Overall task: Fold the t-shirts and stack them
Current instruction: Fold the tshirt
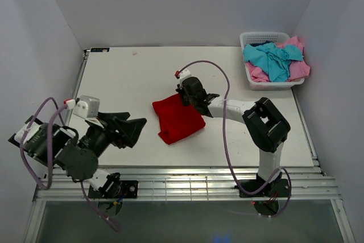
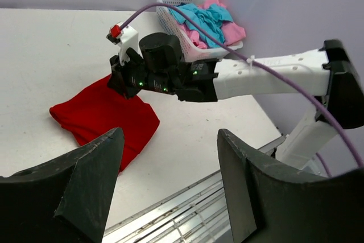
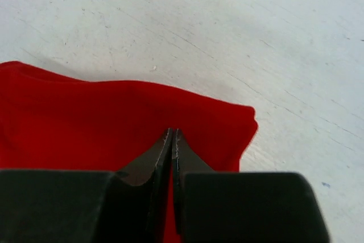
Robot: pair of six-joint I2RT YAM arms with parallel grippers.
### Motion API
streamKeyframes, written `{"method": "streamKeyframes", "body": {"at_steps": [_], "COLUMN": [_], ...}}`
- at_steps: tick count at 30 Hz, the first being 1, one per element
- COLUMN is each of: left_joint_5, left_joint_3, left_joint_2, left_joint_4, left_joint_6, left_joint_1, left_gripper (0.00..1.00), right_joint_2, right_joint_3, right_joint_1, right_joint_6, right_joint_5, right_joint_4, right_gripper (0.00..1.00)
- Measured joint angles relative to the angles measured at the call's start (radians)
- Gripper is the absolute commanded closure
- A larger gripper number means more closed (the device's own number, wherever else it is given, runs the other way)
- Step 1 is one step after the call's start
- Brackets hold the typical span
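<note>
A bright red t-shirt point(image 1: 177, 120) lies folded into a small block on the white table point(image 1: 131, 78), near its middle. My right gripper point(image 1: 184, 101) is shut, its tips on the shirt's far edge; in the right wrist view the closed fingertips point(image 3: 172, 134) sit over the red cloth point(image 3: 85, 123) with no fold between them. My left gripper point(image 1: 136, 132) hangs open and empty left of the shirt, and its wrist view looks across the red t-shirt point(image 2: 102, 115) to the right gripper point(image 2: 122, 86). Turquoise point(image 1: 273, 58) and pink point(image 1: 298, 68) t-shirts lie crumpled in the basket.
The white lattice basket point(image 1: 259, 36) stands at the table's far right corner, against the right wall. A metal rail point(image 1: 187, 183) runs along the near edge of the table between the two arm bases. Walls close in the left, back and right sides.
</note>
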Motion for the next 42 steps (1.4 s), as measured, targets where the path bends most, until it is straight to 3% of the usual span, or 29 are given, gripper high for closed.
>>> {"method": "streamKeyframes", "body": {"at_steps": [5,11,14,17,19,22,27,32,34,42], "left_joint_5": [0.01,0.01,0.005,0.01,0.019,0.034,0.023,0.02,0.021,0.027], "left_joint_3": [-0.047,-0.229,-0.231,-0.117,-0.079,-0.081,-0.071,0.109,0.167,0.389], "left_joint_2": [0.104,0.112,0.287,0.58,0.712,0.767,0.786,1.001,1.077,1.233], "left_joint_4": [0.01,-0.007,-0.018,-0.006,0.02,0.024,0.003,-0.011,-0.006,-0.086], "left_joint_6": [-0.1,-0.492,-0.644,-0.676,-0.688,-0.757,-0.9,-0.915,-0.909,-0.947], "left_joint_1": [-0.001,-0.002,0.0,0.037,0.111,0.312,0.655,0.84,0.901,1.181], "left_gripper": [0.22,0.17,0.16,0.16,0.13,0.02,0.02,0.02,0.02,0.02], "right_joint_2": [-0.154,-0.342,-0.383,-0.42,-0.465,-0.551,-0.676,-0.743,-0.759,-0.785], "right_joint_3": [-0.109,-0.265,-0.29,-0.303,-0.325,-0.362,-0.386,-0.405,-0.409,-0.422], "right_joint_1": [0.0,0.0,0.0,0.0,0.0,0.0,0.0,0.0,-0.002,-0.056], "right_joint_6": [0.005,0.016,0.019,0.021,0.021,0.021,0.018,0.01,0.008,0.026], "right_joint_5": [0.007,0.008,0.019,0.036,0.046,0.064,0.108,0.147,0.151,0.302], "right_joint_4": [0.014,0.027,0.018,-0.003,-0.017,-0.039,-0.076,-0.118,-0.142,-0.17], "right_gripper": [0.92,0.92,0.92,0.91,0.91,0.9,0.84,0.63,0.49,0.43]}}
